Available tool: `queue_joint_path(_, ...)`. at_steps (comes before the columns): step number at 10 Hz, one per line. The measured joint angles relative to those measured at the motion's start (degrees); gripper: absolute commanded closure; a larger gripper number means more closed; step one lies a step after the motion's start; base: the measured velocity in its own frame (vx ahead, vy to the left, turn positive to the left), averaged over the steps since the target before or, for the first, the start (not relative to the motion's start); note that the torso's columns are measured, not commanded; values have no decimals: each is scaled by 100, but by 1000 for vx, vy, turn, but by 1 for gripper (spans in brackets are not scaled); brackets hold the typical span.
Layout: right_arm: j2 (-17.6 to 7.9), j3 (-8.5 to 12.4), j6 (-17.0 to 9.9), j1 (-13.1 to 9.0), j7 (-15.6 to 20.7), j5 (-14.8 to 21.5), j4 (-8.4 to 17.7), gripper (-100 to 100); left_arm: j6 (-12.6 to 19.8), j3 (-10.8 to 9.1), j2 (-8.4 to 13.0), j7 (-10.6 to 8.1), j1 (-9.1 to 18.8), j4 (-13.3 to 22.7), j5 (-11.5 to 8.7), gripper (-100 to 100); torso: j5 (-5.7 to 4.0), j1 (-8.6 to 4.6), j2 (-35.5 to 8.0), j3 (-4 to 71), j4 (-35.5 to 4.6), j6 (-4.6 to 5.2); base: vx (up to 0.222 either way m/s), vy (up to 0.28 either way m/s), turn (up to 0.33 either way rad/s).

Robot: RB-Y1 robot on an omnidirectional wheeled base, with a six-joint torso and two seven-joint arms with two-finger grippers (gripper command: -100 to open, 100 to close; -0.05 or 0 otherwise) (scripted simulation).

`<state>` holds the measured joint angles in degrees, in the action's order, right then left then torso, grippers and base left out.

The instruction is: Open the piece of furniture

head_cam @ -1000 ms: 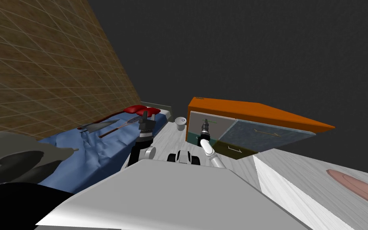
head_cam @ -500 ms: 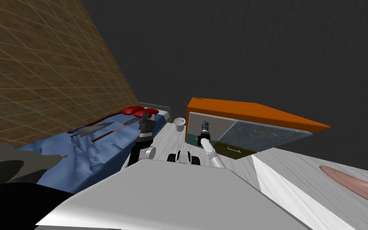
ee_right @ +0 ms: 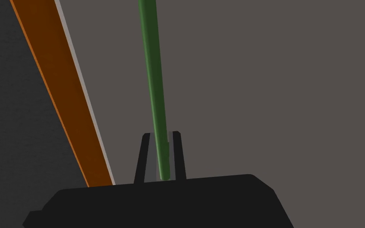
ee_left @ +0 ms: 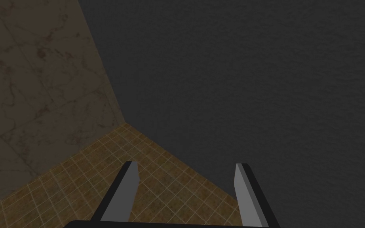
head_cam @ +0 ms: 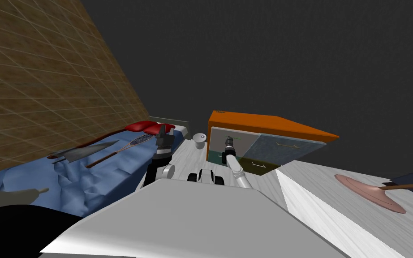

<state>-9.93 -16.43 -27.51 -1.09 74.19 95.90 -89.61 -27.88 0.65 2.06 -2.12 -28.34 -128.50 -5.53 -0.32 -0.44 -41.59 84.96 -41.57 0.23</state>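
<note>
Head camera: high above chest, looks steeply down and forward, not rolled. Cabinet [head_cam: 264, 130] at 1 o'clock, mid-distance. Bed [head_cam: 111, 170] at 10 o'clock. Right tool [head_cam: 229, 142] at 12, left tool [head_cam: 161, 132] at 11, both small and far.

Right wrist camera: on hand, looks along right tool [ee_right: 161, 134], very near grey drawer front [ee_right: 276, 79]. Green handle [ee_right: 154, 79] rises from between fingers.

Shared with head view: handle [head_cam: 233, 138], cabinet orange edge [ee_right: 65, 103].

Left wrist camera: looks along left tool [ee_left: 185, 166], aimed upward, off cabinet.
</note>
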Motion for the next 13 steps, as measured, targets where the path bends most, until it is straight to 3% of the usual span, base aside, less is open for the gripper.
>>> queue_joint_path(2, 44, 80, 242, 25, 388, -249, -55, 100, 0, -1, 1, 0, 1, 0, 0, 0, -5, 5, 9, 5, 7, -39, 11, 9, -96)
queue_joint_path(4, 165, 174, 564, 144, 722, -568, -153, 100, 0, 0, 0, 0, 0, 0, 0, 0, -1, 4, 13, 8, 13, -3, 13, 53, -126)
queue_joint_path(6, 159, 229, 780, 124, 931, -714, -81, 100, 0, -1, 1, 0, 1, 0, 0, 0, -2, 11, 8, 5, 6, -40, 6, 23, -132)
queue_joint_path(7, 283, 303, 963, 238, 1184, -951, -239, 100, 0, 0, 0, 0, 0, 0, 0, 0, 5, 13, 3, 2, 5, 5, 19, 66, -194)
queue_joint_path(8, 332, 349, 1135, 296, 1396, -1134, -286, 100, 0, 0, 0, 0, 0, 0, 0, 0, -1, 5, 6, 2, 8, -12, 11, 27, -43)
queue_joint_path(9, 332, 392, 1271, 286, 1574, -1248, -249, 100, 0, -1, 1, 0, 0, 0, 0, 0, -3, 9, 10, 5, 8, -40, 9, 53, -438)
queue_joint_path(12, 449, 503, 1725, 494, 2162, -1870, -306, 100, 0, 0, 1, 0, 0, 0, 0, 0, 32, 44, -71, -41, -71, -24, 15, 30, 8)
queue_joint_path(13, 513, 570, 1905, 490, 2247, -1762, -249, 100, 0, 0, 1, 0, 1, 0, 0, 0, 30, 37, -82, -48, -75, -23, 9, 33, -316)
